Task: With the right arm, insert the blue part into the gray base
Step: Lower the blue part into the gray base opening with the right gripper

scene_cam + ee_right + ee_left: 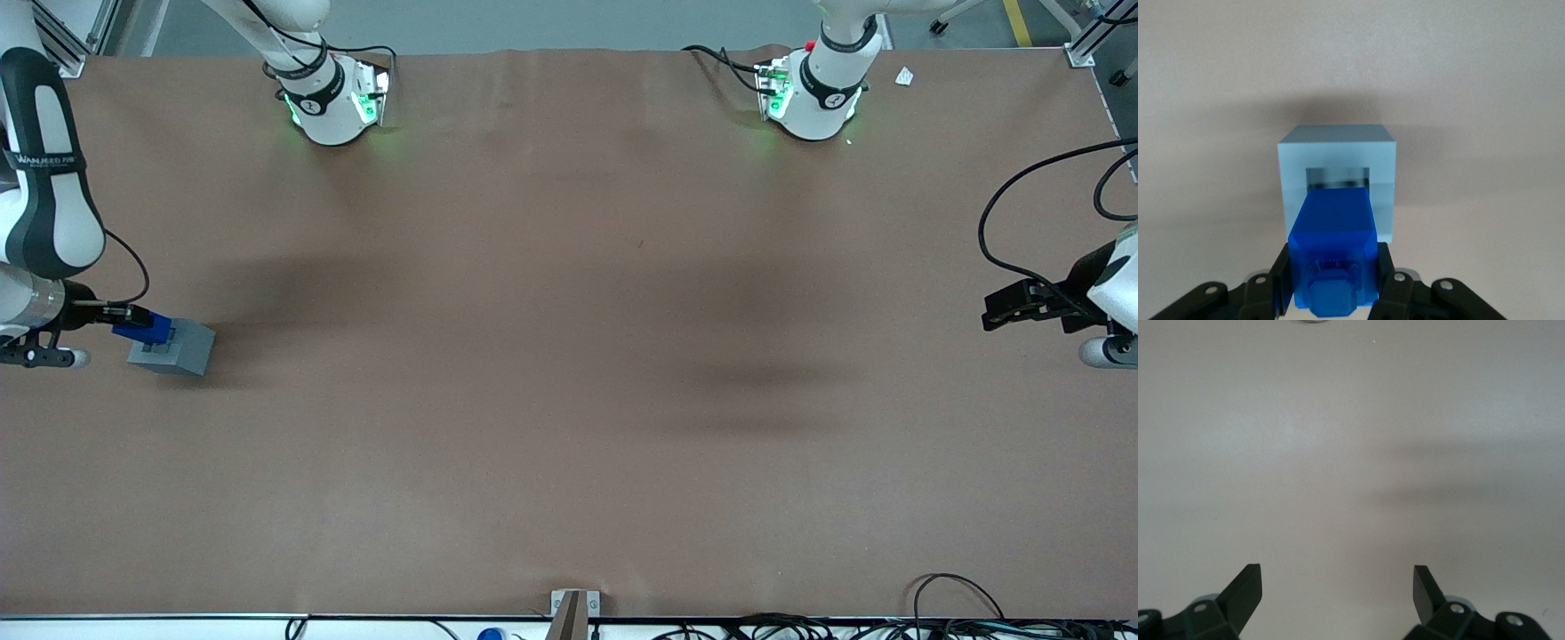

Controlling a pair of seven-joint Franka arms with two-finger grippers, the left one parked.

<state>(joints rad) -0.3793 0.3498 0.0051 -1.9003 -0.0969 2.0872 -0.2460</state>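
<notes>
Your tool [1331, 293] was clamped on the blue part [1331, 230], poised directly over the gray base [1337, 175], which sat on the surface [569, 400] at the working arm's end. The part's leading end met the socket's mouth but looked not yet seated. Had you pressed down slightly skewed, it could have jammed on the rim or shoved the base sideways.
</notes>
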